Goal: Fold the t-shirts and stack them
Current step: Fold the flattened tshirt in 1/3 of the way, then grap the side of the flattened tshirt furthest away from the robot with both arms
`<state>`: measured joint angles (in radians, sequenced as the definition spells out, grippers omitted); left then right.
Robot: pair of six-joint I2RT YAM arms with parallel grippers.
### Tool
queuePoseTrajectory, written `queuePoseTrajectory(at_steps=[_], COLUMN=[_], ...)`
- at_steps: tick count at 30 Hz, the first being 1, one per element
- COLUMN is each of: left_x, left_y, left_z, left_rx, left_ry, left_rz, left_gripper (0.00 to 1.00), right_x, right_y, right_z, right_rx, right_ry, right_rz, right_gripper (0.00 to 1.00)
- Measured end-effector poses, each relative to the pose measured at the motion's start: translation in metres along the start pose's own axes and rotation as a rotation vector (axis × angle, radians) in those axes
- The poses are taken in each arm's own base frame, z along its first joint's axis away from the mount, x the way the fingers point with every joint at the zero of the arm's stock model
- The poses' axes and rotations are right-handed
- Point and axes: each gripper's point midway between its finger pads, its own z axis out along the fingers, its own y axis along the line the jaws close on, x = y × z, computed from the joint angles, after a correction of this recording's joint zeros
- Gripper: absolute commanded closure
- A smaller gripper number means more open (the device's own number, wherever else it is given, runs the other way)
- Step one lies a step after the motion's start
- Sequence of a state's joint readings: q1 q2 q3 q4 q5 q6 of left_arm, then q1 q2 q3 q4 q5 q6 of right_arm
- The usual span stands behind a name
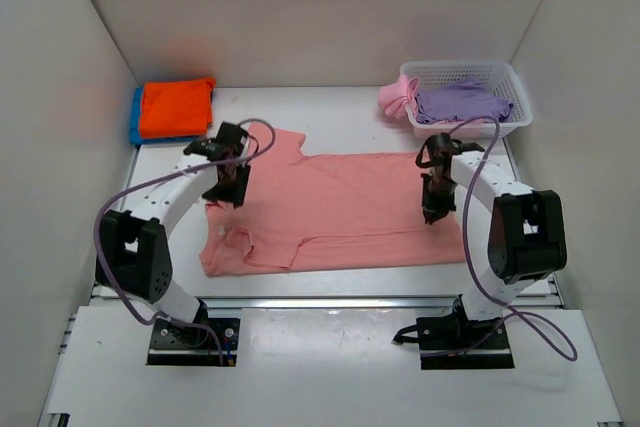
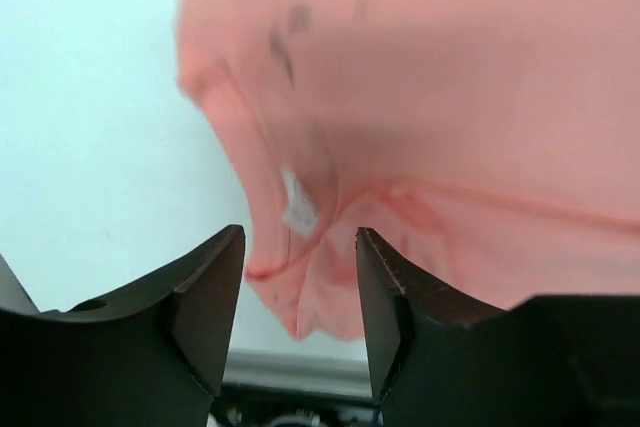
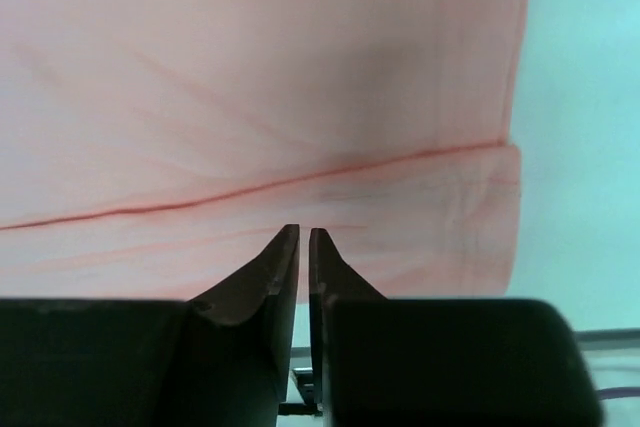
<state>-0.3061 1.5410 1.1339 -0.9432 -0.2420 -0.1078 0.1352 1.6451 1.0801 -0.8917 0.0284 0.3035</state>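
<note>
Plain white walls (image 1: 300, 7) enclose a pale table (image 1: 340, 117) under even light.

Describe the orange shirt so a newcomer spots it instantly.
On the table, go to the far-left corner. There the orange shirt lies folded on top of a blue shirt. Unlike the salmon-pink shirt spread out mid-table, it is folded small and vivid orange.

Landmark: spread salmon-pink t-shirt (image 1: 350, 209). Behind it, a bare table (image 1: 340, 112) strip gives open passage. Off its far-left corner, orange t-shirt (image 1: 176, 105) folded on blue t-shirt (image 1: 136, 115) blocks the way. Off its far-right corner, white basket (image 1: 522, 117) holds lavender t-shirt (image 1: 460, 102), with pink t-shirt (image 1: 395, 97) draped over the rim. Left gripper (image 1: 228, 197) and right gripper (image 1: 432, 214) stand over its two ends. Walls (image 1: 300, 7) close in beyond.
</note>
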Motion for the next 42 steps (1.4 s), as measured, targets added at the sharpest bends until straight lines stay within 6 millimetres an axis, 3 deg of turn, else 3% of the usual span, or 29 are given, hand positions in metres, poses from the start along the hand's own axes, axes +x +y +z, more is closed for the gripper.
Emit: queuePoseTrajectory(at_steps=[3, 6, 9, 11, 14, 15, 20, 25, 28, 33, 36, 39, 40, 42], left_x=[-0.06, -0.115, -0.163, -0.187, -0.211, -0.216, -0.221, -0.245, -0.251, -0.247, -0.246, -0.242, -0.24, -0.238], left_y=[-0.001, -0.005, -0.011, -0.012, -0.011, -0.01, -0.002, 0.005, 0.002, -0.004, -0.008, -0.014, -0.016, -0.017], left_z=[-0.019, -0.016, 0.011, 0.035, 0.076, 0.089, 0.136, 0.138, 0.145, 0.145, 0.144, 0.144, 0.144, 0.144], left_rx=[0.022, 0.04, 0.051, 0.049, 0.038, 0.035, 0.02, 0.019, 0.021, 0.029, 0.049, 0.084, 0.095, 0.105], left_ry=[-0.133, -0.215, -0.235, -0.226, -0.202, -0.192, -0.132, -0.167, -0.168, -0.149, -0.145, -0.127, -0.12, -0.113], left_rz=[-0.034, -0.062, -0.076, -0.083, -0.1, -0.106, -0.124, -0.149, -0.145, -0.127, -0.127, -0.121, -0.119, -0.109], left_gripper=[0.37, 0.36, 0.36, 0.34, 0.33, 0.31, 0.26, 0.26, 0.3, 0.31, 0.45, 0.91, 0.98, 1.0], right_x=[-0.032, -0.058, -0.072, -0.079, -0.082, -0.082, -0.088, -0.128, -0.155, -0.168, -0.176, -0.183, -0.186, -0.191], right_y=[0.018, 0.033, 0.038, 0.035, 0.025, 0.021, 0.005, -0.012, -0.016, -0.014, -0.013, -0.013, -0.013, -0.012], right_z=[-0.024, -0.047, -0.068, -0.079, -0.088, -0.088, -0.092, -0.087, -0.075, -0.049, -0.036, -0.025, -0.021, -0.014], right_rx=[-0.038, -0.082, -0.125, -0.158, -0.211, -0.223, -0.22, -0.169, -0.129, -0.109, -0.107, -0.105, -0.103, -0.102], right_ry=[-0.106, -0.244, -0.394, -0.513, -0.692, -0.748, -0.953, -0.949, -0.919, -0.854, -0.816, -0.783, -0.774, -0.76], right_rz=[-0.058, -0.1, -0.114, -0.105, -0.073, -0.06, -0.008, 0.063, 0.08, 0.099, 0.122, 0.145, 0.15, 0.16], right_gripper=[0.91, 0.86, 0.76, 0.54, 0.38, 0.32, 0.26, 0.17, 0.25, 0.21, 0.17, 0.13, 0.12, 0.1])
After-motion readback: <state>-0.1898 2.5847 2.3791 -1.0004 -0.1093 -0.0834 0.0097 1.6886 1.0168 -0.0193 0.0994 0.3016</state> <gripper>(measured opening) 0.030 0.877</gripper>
